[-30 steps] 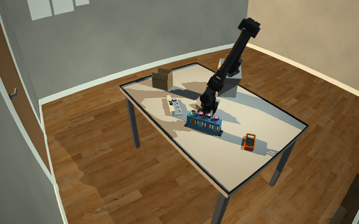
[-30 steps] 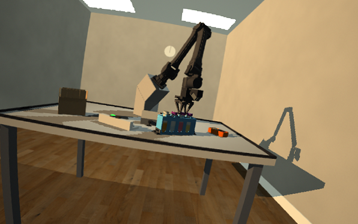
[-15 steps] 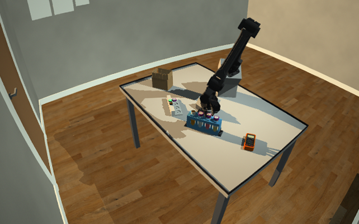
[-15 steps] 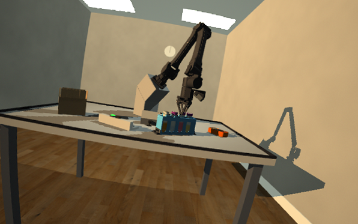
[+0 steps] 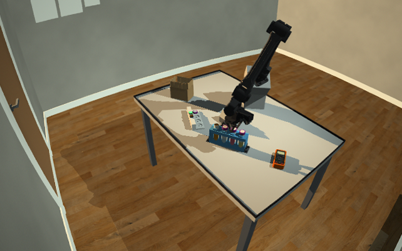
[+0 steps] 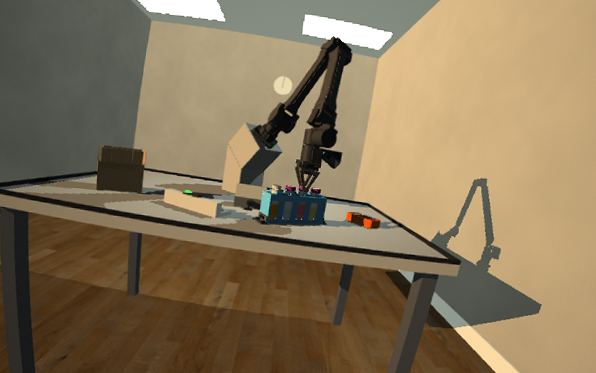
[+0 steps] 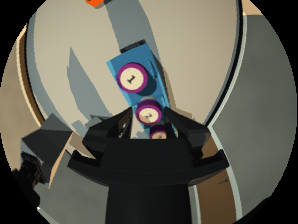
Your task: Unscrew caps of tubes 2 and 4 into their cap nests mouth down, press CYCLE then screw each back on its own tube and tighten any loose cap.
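In top view, the blue decapping station (image 5: 228, 137) (image 6: 293, 211) (image 7: 118, 65) stands somewhat left of the tabletop's (image 5: 257, 178) (image 6: 235, 224) (image 7: 200, 50) middle; the gripper (image 5: 233, 128) (image 6: 304, 188) (image 7: 148, 110) partly hides its caps. In exterior, finger contact is unclear. In wrist, fingers stand half wide, cap 2 (image 5: 234, 129) (image 6: 302, 189) (image 7: 149, 115) between them, unheld.

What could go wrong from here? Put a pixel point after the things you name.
Cap 2 (image 5: 234, 129) (image 6: 302, 189) (image 7: 148, 115) sits between the open fingers of the gripper (image 5: 232, 127) (image 6: 305, 186) (image 7: 148, 110); its tightness can't be judged, so it may be loose. Turning the gripper might knock close neighbor cap 3 (image 5: 224, 126) (image 6: 290, 188) (image 7: 159, 135). Tube 4 (image 5: 216, 137) (image 6: 274, 209) stands uncapped, so a bump could spill it.
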Available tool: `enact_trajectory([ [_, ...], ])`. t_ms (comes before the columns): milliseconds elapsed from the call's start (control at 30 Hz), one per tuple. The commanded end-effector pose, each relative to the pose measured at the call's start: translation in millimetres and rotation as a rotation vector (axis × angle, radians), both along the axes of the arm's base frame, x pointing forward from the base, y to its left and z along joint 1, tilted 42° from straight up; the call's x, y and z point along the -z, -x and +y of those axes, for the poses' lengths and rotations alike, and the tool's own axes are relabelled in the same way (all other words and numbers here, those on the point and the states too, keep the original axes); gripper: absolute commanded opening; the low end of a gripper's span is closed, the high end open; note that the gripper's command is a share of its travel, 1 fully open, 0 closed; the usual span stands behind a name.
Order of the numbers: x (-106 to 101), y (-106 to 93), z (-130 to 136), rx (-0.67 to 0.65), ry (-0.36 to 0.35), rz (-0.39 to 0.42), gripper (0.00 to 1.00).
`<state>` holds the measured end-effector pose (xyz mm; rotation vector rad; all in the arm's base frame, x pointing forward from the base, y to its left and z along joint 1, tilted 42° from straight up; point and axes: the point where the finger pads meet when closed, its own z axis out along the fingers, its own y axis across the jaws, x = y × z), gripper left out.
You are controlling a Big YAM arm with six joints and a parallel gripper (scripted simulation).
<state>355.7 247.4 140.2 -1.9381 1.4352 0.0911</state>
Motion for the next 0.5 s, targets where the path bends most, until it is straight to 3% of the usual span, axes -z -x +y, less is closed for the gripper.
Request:
enact_trajectory([
  [0,-11.5,-7.1,7.8,-0.176,0.065,-0.136,0.49],
  [233,-10.6,-7.3,8.1,-0.367,0.155,-0.283,0.49],
  [467,-11.0,-7.5,7.9,-0.366,0.156,-0.284,0.49],
])
